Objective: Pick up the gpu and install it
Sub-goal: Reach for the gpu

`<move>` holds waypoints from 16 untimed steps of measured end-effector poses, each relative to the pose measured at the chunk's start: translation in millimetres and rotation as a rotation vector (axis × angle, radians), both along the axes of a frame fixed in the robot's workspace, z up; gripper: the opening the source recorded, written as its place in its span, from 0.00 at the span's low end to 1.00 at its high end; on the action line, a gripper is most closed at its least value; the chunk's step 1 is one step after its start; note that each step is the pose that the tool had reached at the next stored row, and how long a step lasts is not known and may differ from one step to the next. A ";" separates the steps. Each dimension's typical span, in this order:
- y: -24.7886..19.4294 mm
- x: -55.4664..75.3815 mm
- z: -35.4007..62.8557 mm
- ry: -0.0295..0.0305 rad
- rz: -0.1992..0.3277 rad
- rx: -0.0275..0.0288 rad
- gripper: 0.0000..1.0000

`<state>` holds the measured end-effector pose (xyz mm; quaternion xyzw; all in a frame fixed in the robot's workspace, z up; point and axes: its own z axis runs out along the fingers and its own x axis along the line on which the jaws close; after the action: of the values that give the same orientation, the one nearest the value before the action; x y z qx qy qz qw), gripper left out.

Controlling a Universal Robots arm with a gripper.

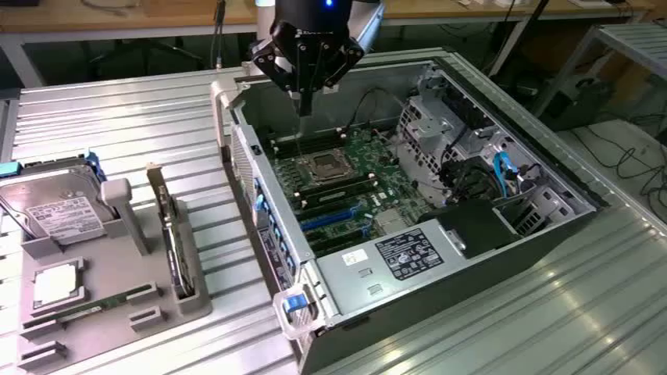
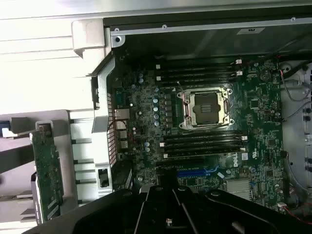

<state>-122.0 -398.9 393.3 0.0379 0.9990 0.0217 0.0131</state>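
The gpu (image 1: 173, 238) stands on its edge in a slot of the grey holder (image 1: 156, 301) on the exterior view's left, a thin green card with a silver bracket at its far end. In the wrist view the gpu (image 2: 48, 173) shows as a green board beside the case wall. My gripper (image 1: 303, 105) hangs over the far end of the open computer case (image 1: 242, 148), above the motherboard (image 1: 360, 176), well apart from the gpu. Its fingers are shut together with nothing between them. The black gripper (image 2: 165, 195) also shows over the motherboard (image 2: 146, 112) in the wrist view.
The grey holder also carries a silver hard drive (image 1: 61, 209), a CPU (image 1: 58, 283) and a RAM stick (image 1: 89, 309). Inside the case lie the CPU socket (image 1: 323, 166), a blue slot (image 1: 331, 219), drive cages and cables (image 1: 469, 156) and a labelled power supply (image 1: 408, 254).
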 end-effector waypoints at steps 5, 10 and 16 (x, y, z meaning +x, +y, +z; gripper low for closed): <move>0.0 -4.7 0.0 0.0000 0.000 0.0000 0.11; 0.0 -7.1 0.0 0.0000 0.000 0.0000 0.11; 0.0 -9.3 0.0 0.0000 0.000 0.0000 0.11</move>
<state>-131.3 -398.9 393.3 0.0379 0.9990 0.0217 0.0131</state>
